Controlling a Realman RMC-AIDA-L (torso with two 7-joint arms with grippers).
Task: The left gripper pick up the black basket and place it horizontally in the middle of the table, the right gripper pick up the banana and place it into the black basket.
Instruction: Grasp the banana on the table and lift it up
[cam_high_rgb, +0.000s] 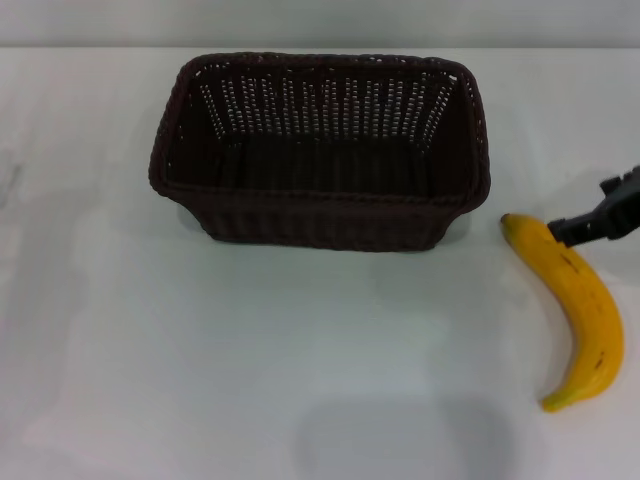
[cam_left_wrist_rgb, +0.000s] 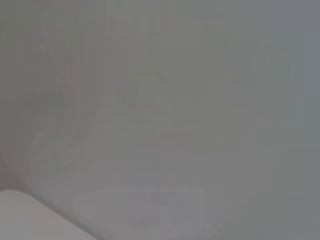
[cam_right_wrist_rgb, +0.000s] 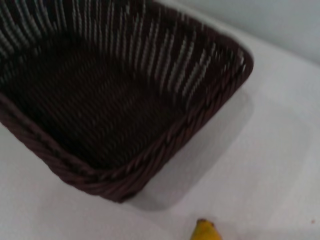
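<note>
Head view: right gripper near the banana's tip; finger state unclear. Banana likely soft, bruisable; grasp mid-body.

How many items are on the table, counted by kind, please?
Basket: 1
Banana: 1
Total: 2, both resting on the table; the right gripper hangs near the banana's upper end.
</note>
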